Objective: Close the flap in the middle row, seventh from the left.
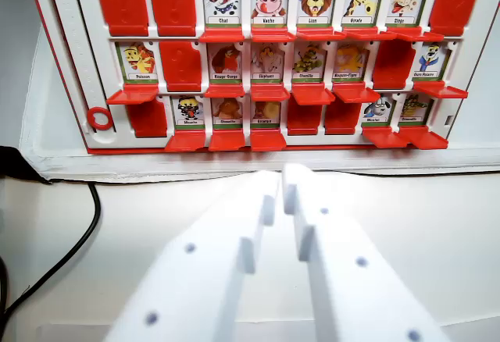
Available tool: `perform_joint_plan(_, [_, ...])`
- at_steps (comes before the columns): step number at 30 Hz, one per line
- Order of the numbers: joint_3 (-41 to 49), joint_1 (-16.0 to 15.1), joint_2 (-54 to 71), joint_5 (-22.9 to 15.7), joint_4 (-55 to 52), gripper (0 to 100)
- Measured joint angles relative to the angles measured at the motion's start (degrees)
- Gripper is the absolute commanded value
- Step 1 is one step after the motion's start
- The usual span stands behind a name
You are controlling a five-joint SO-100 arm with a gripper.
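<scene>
A white game board (70,61) with red flaps in three rows fills the top of the wrist view. In the middle row, the seventh place from the left (393,65) shows only a plain red face, no picture. Its neighbours show cards: a tiger (350,62) on its left and a polar bear (430,61) on its right. My gripper (282,190) is low in the view, in front of the board and apart from it. Its white fingers (234,256) sit nearly together, with only a thin slit and nothing between them.
A black cable (86,225) curves over the white surface at the left. A red ring (99,118) sits on the board's left strip. Other plain red places are at the top left (121,2), the top right (451,6) and in the bottom row (305,115).
</scene>
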Motion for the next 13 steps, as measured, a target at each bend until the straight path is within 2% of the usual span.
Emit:
perform_joint_plan(7, [-0.2,0.0,0.0,-0.4,0.0,0])
perform_joint_plan(13, [-5.6,0.2,0.0,-0.5,0.0,0])
